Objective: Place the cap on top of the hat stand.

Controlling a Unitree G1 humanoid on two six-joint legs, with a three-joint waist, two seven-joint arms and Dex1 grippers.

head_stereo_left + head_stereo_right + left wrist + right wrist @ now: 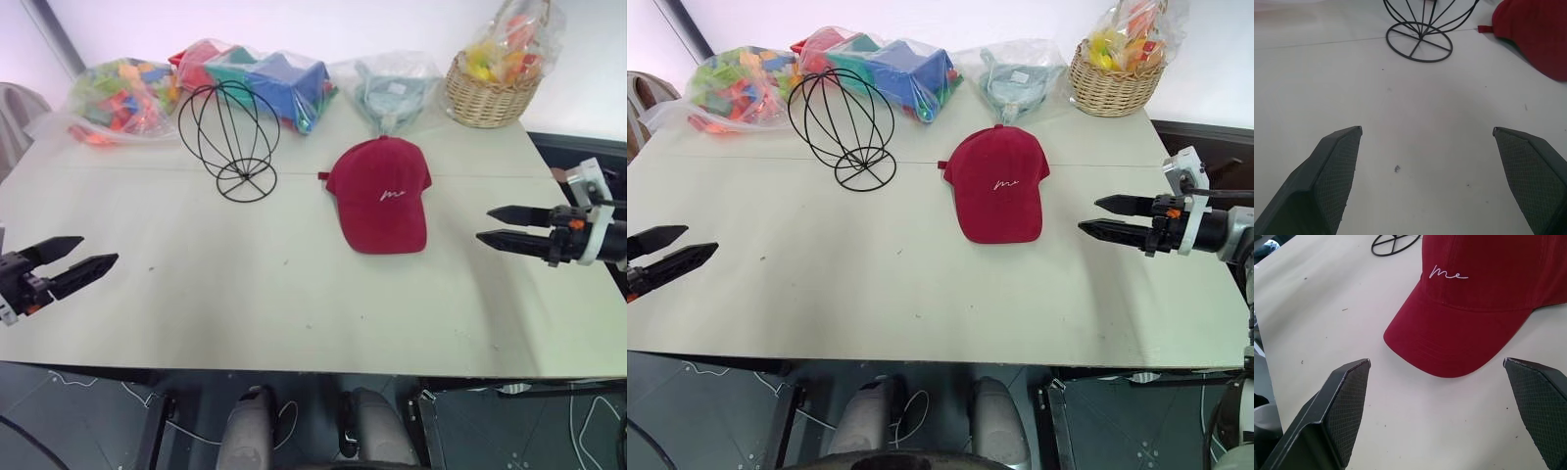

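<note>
cap (380, 191): matt red cloth | hat stand (229, 137): thin black wire | basket (490, 93): woven wicker | table (294, 294): smooth, matt

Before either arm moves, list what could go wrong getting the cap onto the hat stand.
1. The cap lies flat on the table, so the right gripper, its jaws open and level, may push it along rather than grip the thin brim.
2. The hat stand is thin wire on a small round base; a nudge while lowering the cap could tip it.
3. Plastic bags crowd close behind the stand and could snag an overreaching arm.
</note>
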